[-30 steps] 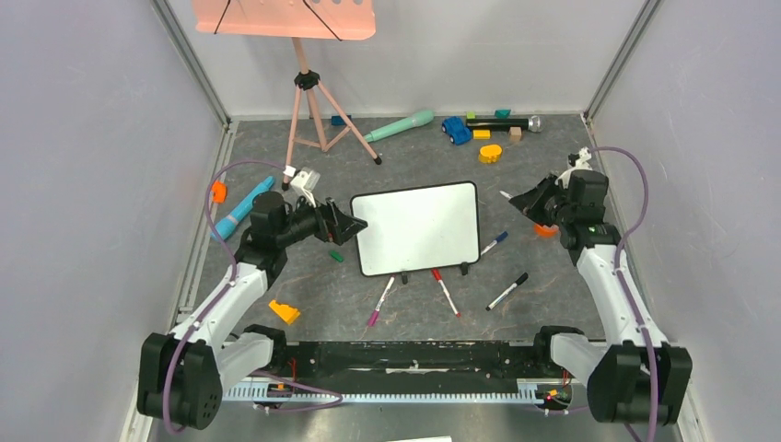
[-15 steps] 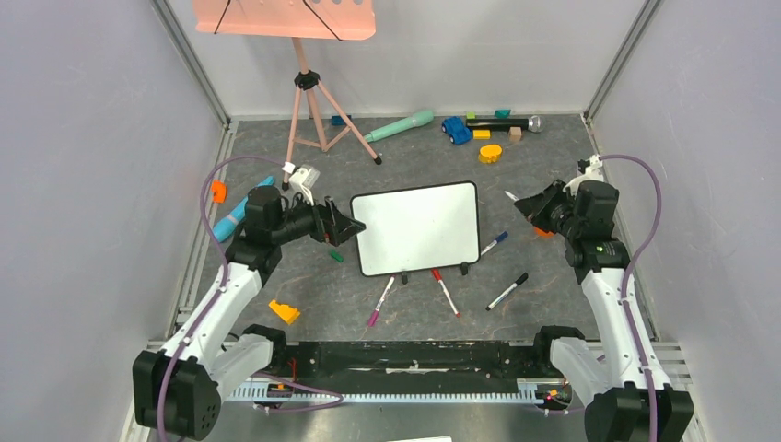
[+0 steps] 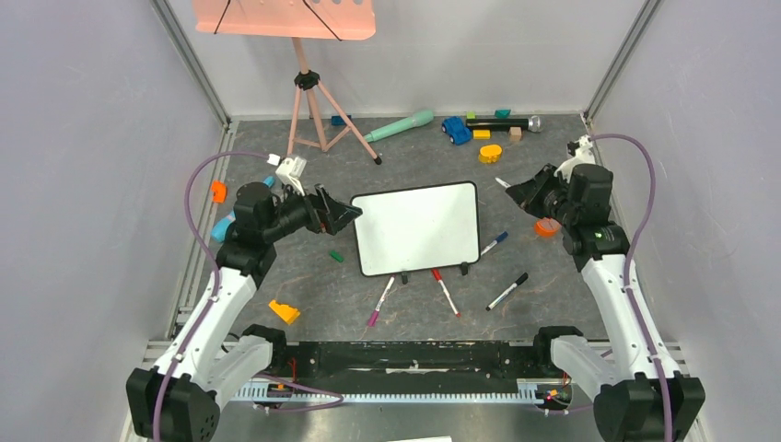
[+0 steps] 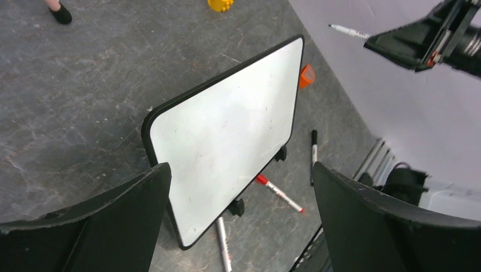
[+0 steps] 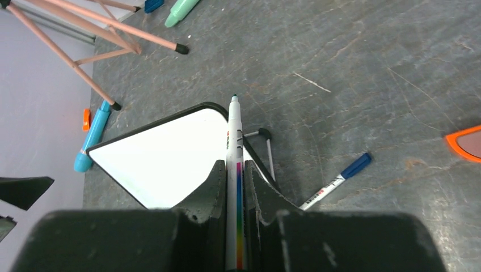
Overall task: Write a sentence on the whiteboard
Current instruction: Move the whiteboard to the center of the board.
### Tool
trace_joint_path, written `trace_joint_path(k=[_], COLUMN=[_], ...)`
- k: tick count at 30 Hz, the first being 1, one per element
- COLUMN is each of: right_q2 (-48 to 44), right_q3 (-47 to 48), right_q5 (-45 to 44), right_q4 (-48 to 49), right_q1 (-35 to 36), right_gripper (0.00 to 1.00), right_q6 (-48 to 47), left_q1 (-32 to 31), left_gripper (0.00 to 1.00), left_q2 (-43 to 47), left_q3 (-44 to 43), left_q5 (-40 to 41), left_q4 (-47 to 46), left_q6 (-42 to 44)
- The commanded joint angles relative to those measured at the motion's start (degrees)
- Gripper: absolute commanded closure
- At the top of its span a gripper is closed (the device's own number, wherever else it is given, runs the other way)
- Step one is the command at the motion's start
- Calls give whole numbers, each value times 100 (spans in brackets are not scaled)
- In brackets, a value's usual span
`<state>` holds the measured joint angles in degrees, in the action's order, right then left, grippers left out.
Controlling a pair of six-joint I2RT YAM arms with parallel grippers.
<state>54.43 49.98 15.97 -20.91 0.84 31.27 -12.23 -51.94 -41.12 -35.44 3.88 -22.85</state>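
Small glossy white board (image 3: 417, 227), dark-rimmed: blank, frame centre. Right fingers (image 5: 210, 190) clamped on white rainbow-striped marker (image 5: 233, 147), print unreadable. Left fingers (image 4: 108, 218) spread wide, centre-left.

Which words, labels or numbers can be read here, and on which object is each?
None is readable.
Whiteboard: blank, no writing.
Marker in the right gripper: coloured print on the barrel, too blurred to read.
Loose blue-capped marker: print too small to read.
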Motion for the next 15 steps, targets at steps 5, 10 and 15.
trace_joint_path(k=[5,10,15], right_q2=[303,366,391], right_q3=[696,898,1142], right_q5=[-88,-265,-555], right_q4=[63,4,-153], right_q1=[466,868,1155], right_gripper=[100,100,100], right_q6=[-321,-537,-804], left_q1=[19,19,19], left_gripper=[0,0,0], left_q2=[535,511,425], left_q3=[447,477,527], left_q5=[590,726,633], left_q4=[-1052,-800,-792], left_q6=[-1385,-1182,-1287])
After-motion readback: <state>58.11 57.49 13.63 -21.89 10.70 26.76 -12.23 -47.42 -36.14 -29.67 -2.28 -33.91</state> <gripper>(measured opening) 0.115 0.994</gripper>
